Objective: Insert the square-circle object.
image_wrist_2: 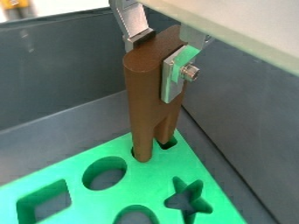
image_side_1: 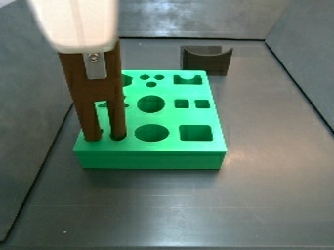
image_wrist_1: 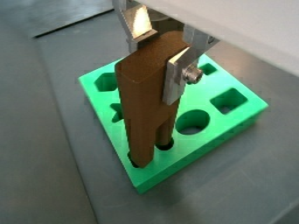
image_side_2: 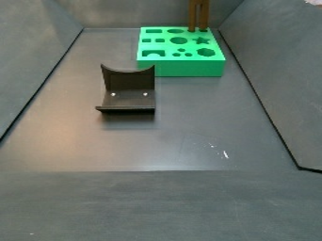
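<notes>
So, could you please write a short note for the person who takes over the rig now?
Gripper: above one edge of the green block, shut on the square-circle object, holding it upright near its top.
Square-circle object: both legs reach down to the block's holes; the wrist views suggest the tips have entered.
Dark notched block: lies apart on the floor, untouched.
Left: probably push down fully, open, retract.

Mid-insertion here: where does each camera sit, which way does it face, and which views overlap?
Wrist view: on the wrist, looking down the gripper at the square-circle object entering the green block.
Wrist view: same mount, other side; fingers show.
Side view: beside the block, angled down; gripper body shows.
Side view: across the floor past the dark notched block; no fingers visible.
All four share the green block.
</notes>
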